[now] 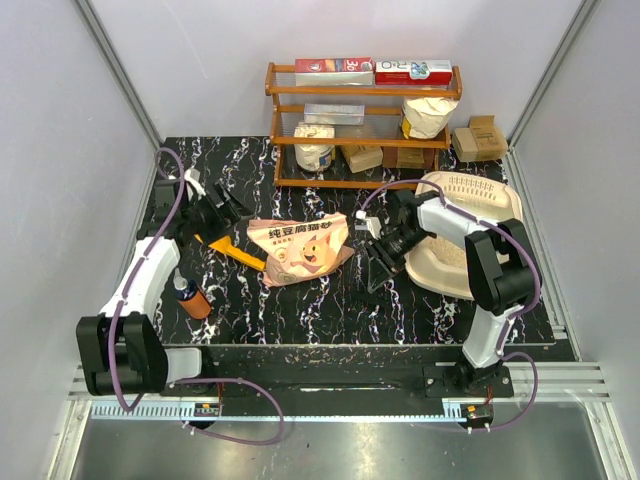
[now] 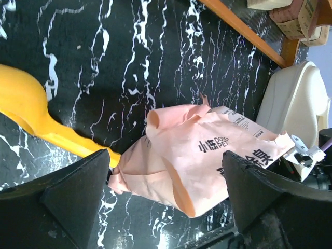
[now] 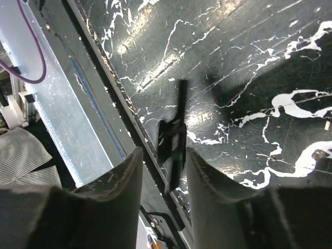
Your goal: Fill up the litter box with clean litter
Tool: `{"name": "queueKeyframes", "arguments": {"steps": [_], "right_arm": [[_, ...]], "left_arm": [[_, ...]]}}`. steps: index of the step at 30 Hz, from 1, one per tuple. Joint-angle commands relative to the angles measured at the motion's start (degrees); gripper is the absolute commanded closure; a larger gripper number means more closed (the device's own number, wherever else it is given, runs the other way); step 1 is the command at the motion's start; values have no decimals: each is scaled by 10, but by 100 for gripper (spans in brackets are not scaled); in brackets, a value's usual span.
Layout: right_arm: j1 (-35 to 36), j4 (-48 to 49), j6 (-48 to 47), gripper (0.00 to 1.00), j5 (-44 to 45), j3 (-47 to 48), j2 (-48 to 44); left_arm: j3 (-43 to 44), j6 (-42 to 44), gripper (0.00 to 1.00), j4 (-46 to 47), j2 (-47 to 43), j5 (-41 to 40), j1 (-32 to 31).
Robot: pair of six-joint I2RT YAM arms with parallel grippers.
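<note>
Mid-table, crumpled pink litter bag point(image 1: 300, 248) lies flat between wide-open left gripper point(image 2: 166, 156) and narrowly parted, empty right gripper point(image 3: 163, 151); litter box point(image 1: 503, 207) at right.

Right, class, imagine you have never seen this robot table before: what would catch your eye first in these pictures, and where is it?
The crinkled pink-orange bag lies flat in the middle of the black marbled table. To its right sits the cream litter box, partly hidden by the right arm, and a yellow scoop lies just left of the bag.
</note>
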Motion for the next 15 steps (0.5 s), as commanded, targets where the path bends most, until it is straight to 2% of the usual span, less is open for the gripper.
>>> {"name": "queueKeyframes", "arguments": {"steps": [1,4,5,6,8,11,15], "right_arm": [[4,31,36,46,20,3,-18],[3,24,24,39,42,12,-44],[4,23,20,30,47,15,-66],[4,25,14,27,51,17,-79],[3,34,13,23,54,26,-117],[3,74,35,21,67,51,-155],[2,118,112,21,98,118,-154]], "left_arm": [[-19,-56,6,73,6,85,14],[-22,-70,6,96,23,110,14],[-20,-83,6,107,36,113,14],[-19,-87,6,111,43,116,14],[-13,-93,7,126,67,121,15],[2,-109,11,159,109,141,14],[38,-132,18,178,165,173,12]]}}
